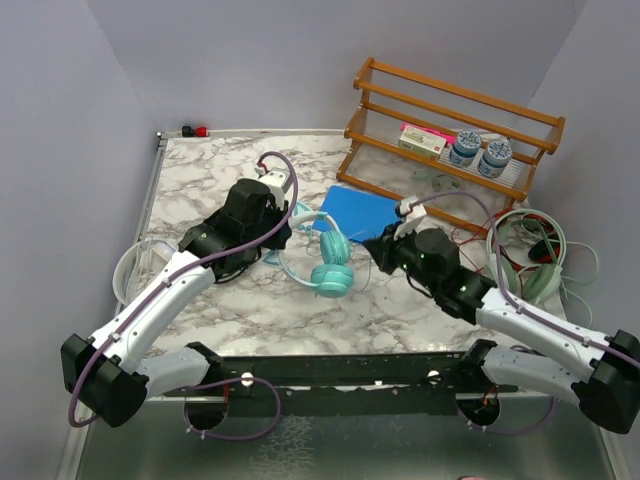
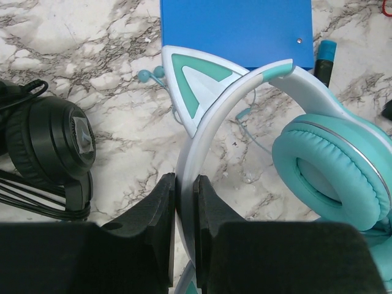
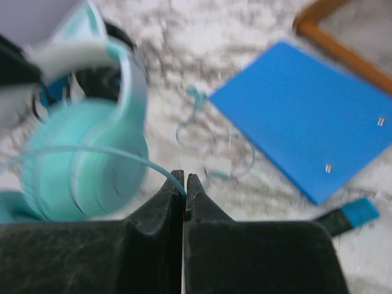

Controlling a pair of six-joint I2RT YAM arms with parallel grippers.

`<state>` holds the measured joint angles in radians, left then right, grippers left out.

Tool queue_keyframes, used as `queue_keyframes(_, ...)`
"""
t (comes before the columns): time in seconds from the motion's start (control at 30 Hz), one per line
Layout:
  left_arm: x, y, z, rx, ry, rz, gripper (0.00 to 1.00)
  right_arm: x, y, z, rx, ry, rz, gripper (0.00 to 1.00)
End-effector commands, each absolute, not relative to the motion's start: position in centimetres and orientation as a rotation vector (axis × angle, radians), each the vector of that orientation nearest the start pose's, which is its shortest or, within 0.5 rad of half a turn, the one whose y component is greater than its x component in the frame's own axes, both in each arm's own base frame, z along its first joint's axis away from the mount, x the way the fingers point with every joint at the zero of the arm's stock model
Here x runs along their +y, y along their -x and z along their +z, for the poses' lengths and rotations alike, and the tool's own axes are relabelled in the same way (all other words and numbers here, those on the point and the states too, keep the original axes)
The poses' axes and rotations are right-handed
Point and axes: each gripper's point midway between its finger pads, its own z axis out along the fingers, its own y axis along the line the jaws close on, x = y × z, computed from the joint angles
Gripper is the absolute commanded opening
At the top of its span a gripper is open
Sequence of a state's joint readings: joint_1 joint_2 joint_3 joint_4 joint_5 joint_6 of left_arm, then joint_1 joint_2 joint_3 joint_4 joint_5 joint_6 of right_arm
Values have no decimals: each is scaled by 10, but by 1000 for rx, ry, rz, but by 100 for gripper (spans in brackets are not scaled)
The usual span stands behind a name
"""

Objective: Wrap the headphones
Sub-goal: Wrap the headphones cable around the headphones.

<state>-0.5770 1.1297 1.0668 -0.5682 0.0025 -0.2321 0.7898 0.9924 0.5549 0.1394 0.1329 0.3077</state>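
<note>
Left claw [image 2: 185, 184] is clenched on the teal headset [image 1: 328, 268]. Both fingers pinch the white band [image 2: 187, 162] edge-on, right at the tips. From that grip the band runs straight away from the claw, then arches over to the right and comes back down into the ear cup [image 2: 331, 177]. The cup sits just right of the fingers, its cushion facing up. So the long axis of the headset runs off to the right of the claw, and the ear cups are its far end. The cat ear [image 2: 197, 82] stands on the band just ahead of the tips, pointing away and a little left.

Left of this claw, close in, the black headset [image 2: 52, 147] lies on the marble table [image 2: 92, 61] with its cords bunched beneath it. Farther ahead, past the arch, is the blue folder [image 2: 239, 30].

Right claw [image 3: 184, 180] is closed, its tips pressed together on the thin teal cable [image 3: 92, 147]. This view is blurred. The cable sweeps left from the tips, across the face of the ear cup, and more of it lies in loose loops on the marble just ahead. The folder sits ahead and to the right of this claw.

Beyond both claws the wooden rack [image 1: 450, 120] stands at the far right of the table. The white headset [image 1: 528, 262] rests well off to the right of the right claw, amid tangled cords.
</note>
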Motion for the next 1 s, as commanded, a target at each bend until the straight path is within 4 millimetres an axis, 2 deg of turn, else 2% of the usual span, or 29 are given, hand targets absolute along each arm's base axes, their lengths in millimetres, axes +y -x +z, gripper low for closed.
queue_keyframes(0.0,-206,-273,225,2171,-403,-562,0,231,-283,258,1739,336,487,1)
queue_keyframes(0.07,-210,-271,221,2177,-430,-582,0,238,-292,281,1726,375,456,1)
queue_keyframes(0.13,-214,-268,218,2182,-455,-606,0,249,-303,291,1749,434,417,1)
queue_keyframes(0.23,-216,-265,214,2186,-478,-621,0,256,-322,293,1806,458,326,1)
queue_keyframes(0.33,-219,-258,213,2179,-507,-649,0,258,-342,281,1878,434,236,1)
queue_keyframes(0.53,-222,-246,219,2148,-540,-703,0,255,-363,229,2021,386,248,1)
queue_keyframes(0.63,-225,-244,229,2132,-524,-742,0,251,-365,203,2064,370,284,1)
queue_keyframes(0.73,-232,-242,250,2104,-485,-812,0,254,-362,177,2091,368,346,1)
queue_keyframes(0.83,-242,-236,278,2055,-469,-920,0,261,-358,162,2100,369,411,1)
queue_keyframes(0.9,-248,-231,294,2031,-462,-987,0,270,-353,159,2075,389,486,1)
queue_keyframes(0.97,-253,-226,309,2016,-456,-1052,0,280,-348,166,2013,407,579,2)
